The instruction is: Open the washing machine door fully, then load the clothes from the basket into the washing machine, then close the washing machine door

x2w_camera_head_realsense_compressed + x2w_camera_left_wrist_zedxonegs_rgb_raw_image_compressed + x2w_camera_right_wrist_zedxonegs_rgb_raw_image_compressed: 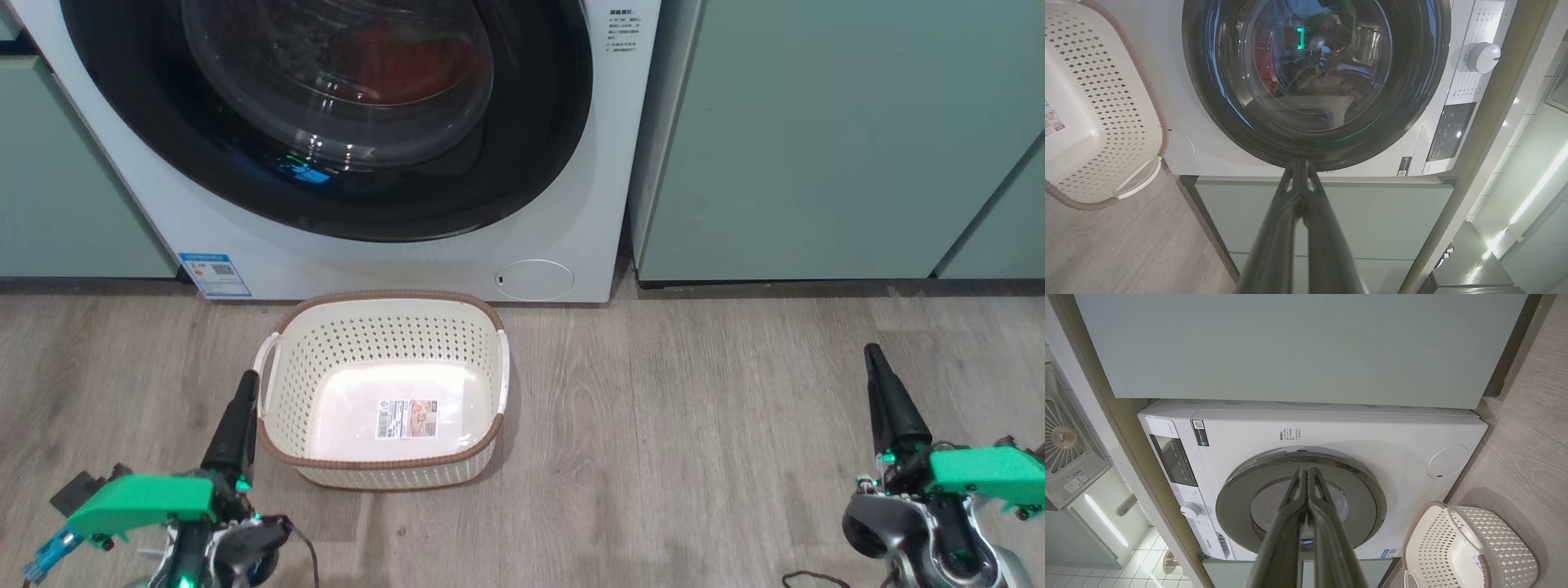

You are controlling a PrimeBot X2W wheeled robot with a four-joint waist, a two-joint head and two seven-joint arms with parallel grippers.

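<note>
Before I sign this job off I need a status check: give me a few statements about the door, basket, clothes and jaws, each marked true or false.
1. The washing machine door is shut. True.
2. Red clothes show behind the door glass. True.
3. The basket is half full of laundry. False: it is empty apart from a sticker on its floor.
4. The left jaws and right jaws stand open. False: both are shut and hold nothing.

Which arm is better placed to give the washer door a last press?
Left, probably. The left pincer, shut, sits beside the empty cream perforated basket, in line with the glossy black-ringed glass door, which looks closed with red clothes behind it. The right pincer sits before the pale green cabinet.
</note>
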